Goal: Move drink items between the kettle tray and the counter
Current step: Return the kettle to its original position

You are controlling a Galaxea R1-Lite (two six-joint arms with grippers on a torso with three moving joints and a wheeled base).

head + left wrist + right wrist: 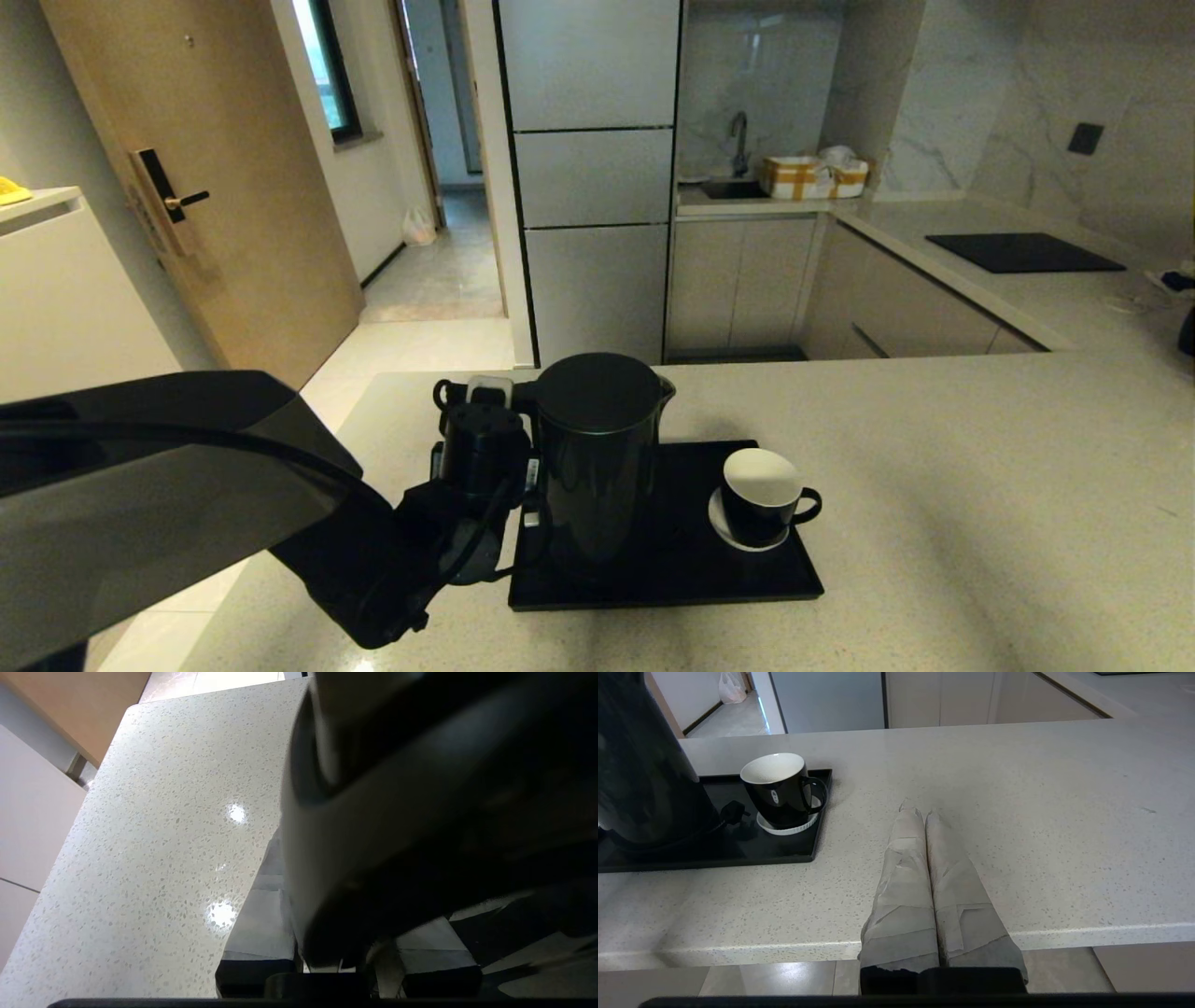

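Observation:
The tall black kettle [597, 467] stands on the left half of the black tray [672, 583], which lies on the pale speckled counter [934, 513]. My left gripper [518, 457] is at the kettle's handle side. In the left wrist view the gripper [336, 952] has its taped fingers [261, 924] on either side of the dark handle [397, 788], closed against it. The black cup [758, 509] with its white inside sits on the tray's right half. My right gripper [920, 809] hangs shut and empty over the counter's front edge, to the right of the tray [714, 858] and cup [777, 788].
A white saucer [789, 828] lies under the cup. A black plug [733, 809] and cord rest on the tray between kettle [640, 765] and cup. A black cooktop panel [1022, 252] is set in the far right worktop. Bare counter [1017, 788] stretches right of the tray.

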